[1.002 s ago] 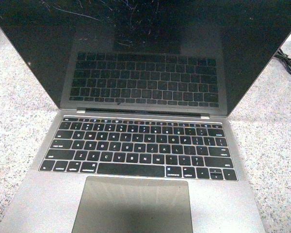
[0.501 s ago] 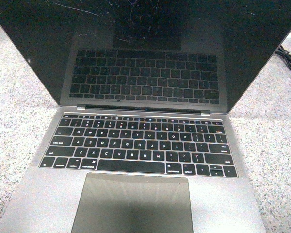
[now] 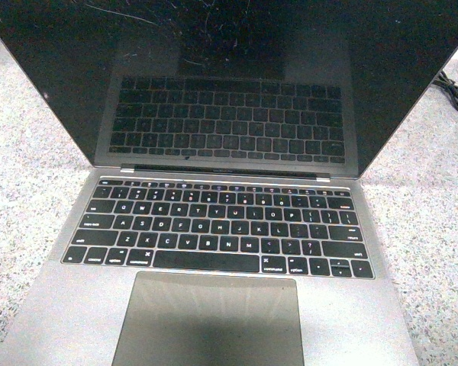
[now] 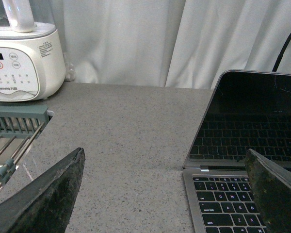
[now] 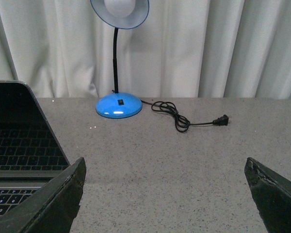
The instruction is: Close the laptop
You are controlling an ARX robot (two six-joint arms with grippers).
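Observation:
The laptop [image 3: 221, 229] fills the front view, grey with black keys, a wide trackpad and its glossy scratched black screen standing open. Neither arm shows in that view. In the left wrist view my left gripper [image 4: 165, 194] is open over bare counter by the laptop's [image 4: 242, 165] left hinge corner, one finger overlapping the keyboard. In the right wrist view my right gripper [image 5: 165, 194] is open above the counter just beside the laptop's [image 5: 19, 141] right edge, with nothing between the fingers.
A white appliance [image 4: 24, 53] and a metal rack [image 4: 12, 136] stand to the laptop's left. To its right are a blue desk lamp [image 5: 119, 104] and its loose black cord with plug [image 5: 194, 121]. White curtains hang behind the speckled grey counter [image 4: 126, 131].
The screen's image has shifted slightly in the front view since a second ago, with the hinge line a little higher; the last half second shows almost no movement.

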